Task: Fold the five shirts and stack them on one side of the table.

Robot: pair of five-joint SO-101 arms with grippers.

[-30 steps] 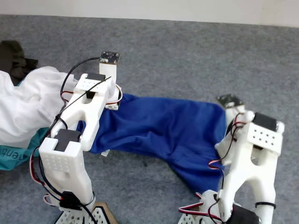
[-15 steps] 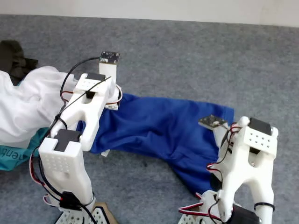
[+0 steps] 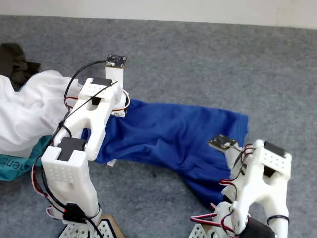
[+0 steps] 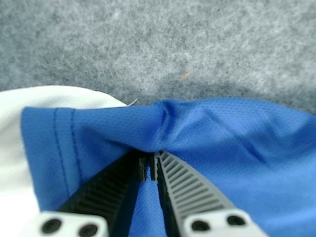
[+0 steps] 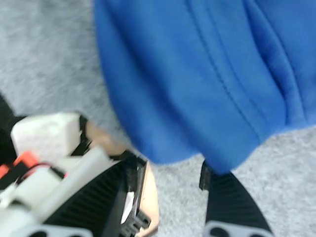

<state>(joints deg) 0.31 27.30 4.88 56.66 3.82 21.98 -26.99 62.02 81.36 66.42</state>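
The blue shirt lies crumpled and unfolded across the middle of the grey table, extending from beside the left arm to the right arm near the table's near edge. The left gripper is pressed together on a raised pinch of the blue shirt at its left end, with the fabric bunched between the ribbed jaws. The right gripper is spread, its jaws standing apart above the table surface at the shirt's right end; a rounded fold of blue fabric sits just at the gap, and contact with it cannot be determined. A white shirt is heaped at the table's left edge, touching the blue shirt. A teal shirt lies partly beneath the white one. A dark garment rests at the far left edge.
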